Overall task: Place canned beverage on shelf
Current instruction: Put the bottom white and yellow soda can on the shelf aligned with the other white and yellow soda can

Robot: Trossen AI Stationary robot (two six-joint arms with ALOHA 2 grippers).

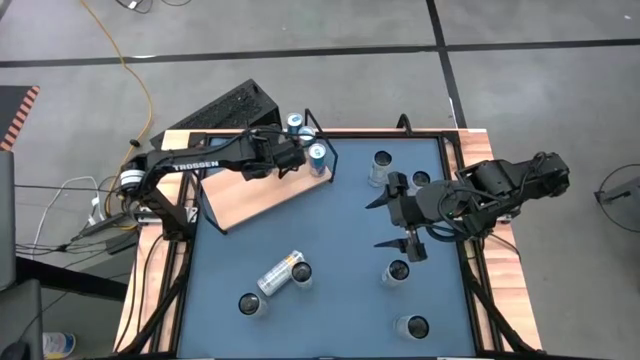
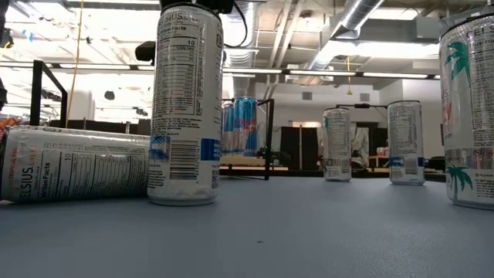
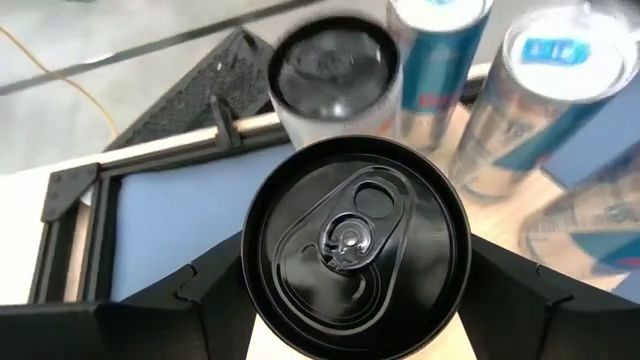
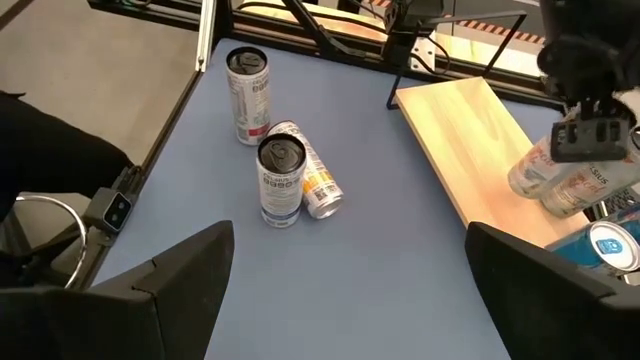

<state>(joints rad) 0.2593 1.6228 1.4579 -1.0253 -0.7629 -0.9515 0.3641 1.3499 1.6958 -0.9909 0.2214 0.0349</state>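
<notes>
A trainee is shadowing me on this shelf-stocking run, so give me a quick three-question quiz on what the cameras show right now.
1. True or false: the left end effector grips a black-topped can over the shelf.
2. The right end effector is: A) shut on a can, B) open and empty, C) out of view.
3. How many cans lie on their side on the blue tabletop?
Key: 1 true; 2 B; 3 one, the tipped can.
</notes>
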